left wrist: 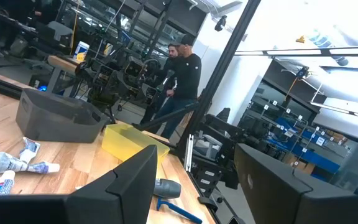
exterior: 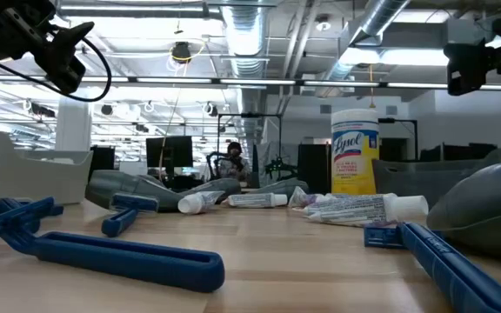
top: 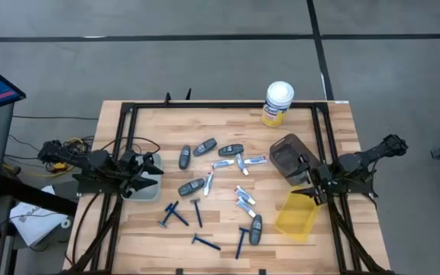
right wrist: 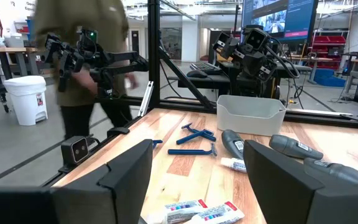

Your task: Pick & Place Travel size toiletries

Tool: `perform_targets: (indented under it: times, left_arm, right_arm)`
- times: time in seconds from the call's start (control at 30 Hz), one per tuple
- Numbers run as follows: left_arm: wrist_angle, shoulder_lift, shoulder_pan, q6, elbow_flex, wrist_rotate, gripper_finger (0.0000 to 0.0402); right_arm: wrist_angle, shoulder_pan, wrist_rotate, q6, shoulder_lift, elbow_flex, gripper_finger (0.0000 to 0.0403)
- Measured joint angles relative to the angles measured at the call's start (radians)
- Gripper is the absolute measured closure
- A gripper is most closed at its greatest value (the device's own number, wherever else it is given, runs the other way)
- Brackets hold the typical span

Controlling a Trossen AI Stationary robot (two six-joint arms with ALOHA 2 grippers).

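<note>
Item 1, travel size toiletries (top: 218,180): you had them all loose on the worktop (top: 228,229), spread across its middle between the two arms.

- Dark grey bottles: a row near the far centre, one (top: 192,186) lying left of centre, long axis running roughly side to side; one (top: 256,228) near the front.
- Blue razors (top: 176,216): clustered at front left, more at front centre.
- Tubes (top: 244,201): middle and right of centre.

Item 2, left end effector (top: 134,183): at the left edge, fingers apart, holding nothing. The bottle at left centre lay just toward the middle from it, and the front-left razors a little nearer the front; you would judge this arm the nearer for both.

Item 3, right end effector (top: 317,191): at the right edge, fingers apart, empty. The tubes lay toward the middle from it.

Item 4, containers:

- Grey-white bin (top: 150,182), under the left end effector; looked empty.
- Yellow bin (top: 296,215), front right; looked empty.
- Dark bin (top: 291,155), behind it; contents unclear.
</note>
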Motion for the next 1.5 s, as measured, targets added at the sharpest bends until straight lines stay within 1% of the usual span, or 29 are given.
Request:
perform_targets:
  times: [0.93,1.2,1.5]
  left_arm:
    - [0.008,0.0,0.0,-0.001,0.0,0.0,0.0188]
    - [0.095,0.0,0.0,-0.003,0.0,0.0,0.0188]
    - [0.131,0.0,0.0,-0.002,0.0,0.0,0.0188]
  right_arm:
    - [0.0,0.0,0.0,0.0,0.0,0.0,0.0159]
    - [0.0,0.0,0.0,0.0,0.0,0.0,0.0159]
    - [0.0,0.0,0.0,0.0,0.0,0.0,0.0159]
